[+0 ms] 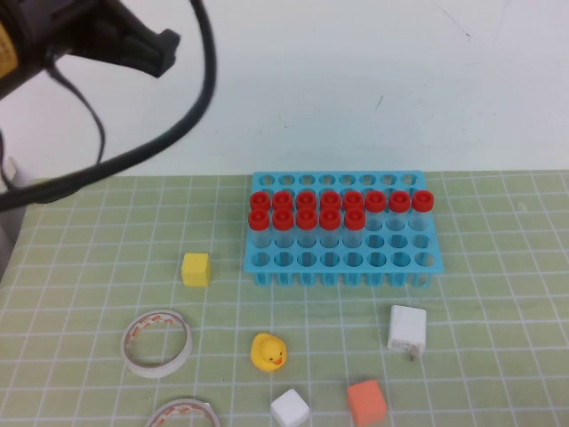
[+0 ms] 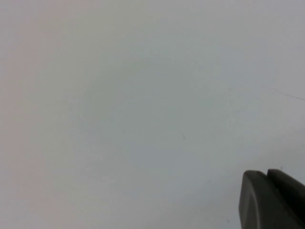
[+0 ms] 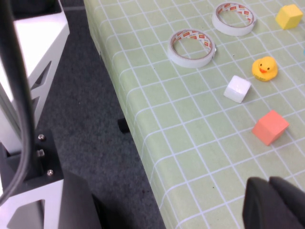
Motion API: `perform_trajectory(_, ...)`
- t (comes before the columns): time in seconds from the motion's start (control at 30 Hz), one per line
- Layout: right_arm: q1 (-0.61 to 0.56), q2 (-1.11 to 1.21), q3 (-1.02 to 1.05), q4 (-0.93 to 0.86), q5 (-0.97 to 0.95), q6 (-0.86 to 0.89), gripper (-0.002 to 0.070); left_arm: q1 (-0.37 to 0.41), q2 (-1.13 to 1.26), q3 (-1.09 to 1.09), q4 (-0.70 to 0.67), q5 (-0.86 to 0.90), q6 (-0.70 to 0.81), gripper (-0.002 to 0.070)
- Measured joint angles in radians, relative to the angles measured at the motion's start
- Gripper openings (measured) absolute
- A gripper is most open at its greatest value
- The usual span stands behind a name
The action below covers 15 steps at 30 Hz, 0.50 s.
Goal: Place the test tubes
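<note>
The left arm [image 1: 53, 36] is seen raised high at the far left of the high view, well above the table [image 1: 89, 258], with a black cable [image 1: 200, 98] looping down from it. The left gripper [image 2: 271, 200] is shown in its wrist view against a plain white surface, its fingers pressed together with nothing between them. The right gripper [image 3: 274, 202] is seen only in its own wrist view, held above the edge of the green gridded table, its fingers likewise pressed together and empty. The test tubes [image 1: 306, 218], all red-capped, are found standing upright in the blue rack [image 1: 338, 261] at the middle of the table: a full line of eight is seated in the second row from the back, and five more are seated in the row in front of it, from the rack's left end. The back row and the front row of holes are left unfilled. A yellow cube [image 1: 196, 269] lies to the left of the rack, well apart from it. Two tape rolls [image 1: 157, 342] are laid flat near the front left, and a rubber duck [image 1: 268, 352], a white cube [image 1: 290, 408] and an orange cube [image 1: 366, 402] are spread along the front. A white power adapter [image 1: 407, 329] is set just in front of the rack's right end.
</note>
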State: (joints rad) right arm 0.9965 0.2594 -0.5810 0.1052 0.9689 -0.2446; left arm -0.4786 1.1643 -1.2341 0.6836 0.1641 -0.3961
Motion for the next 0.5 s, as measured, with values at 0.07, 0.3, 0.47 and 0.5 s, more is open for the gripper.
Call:
perform_trajectory(0.07, 0.0, 0.0, 0.0, 0.0, 0.0, 0.0, -0.0001, 0.0, -0.007, 0.002, 0.0, 0.017, -0.002, 0.0)
perform_trajectory(0.3, 0.0, 0.0, 0.0, 0.0, 0.0, 0.0, -0.0001, 0.0, 0.001, 0.014, -0.004, 0.031, 0.002, 0.0)
perform_trajectory(0.47, 0.0, 0.0, 0.0, 0.0, 0.0, 0.0, -0.0001, 0.0, -0.022, 0.035, 0.011, 0.058, 0.002, 0.0)
perform_trajectory(0.5, 0.0, 0.0, 0.0, 0.0, 0.0, 0.0, -0.0001, 0.0, -0.032, 0.035, 0.012, 0.074, 0.002, 0.0)
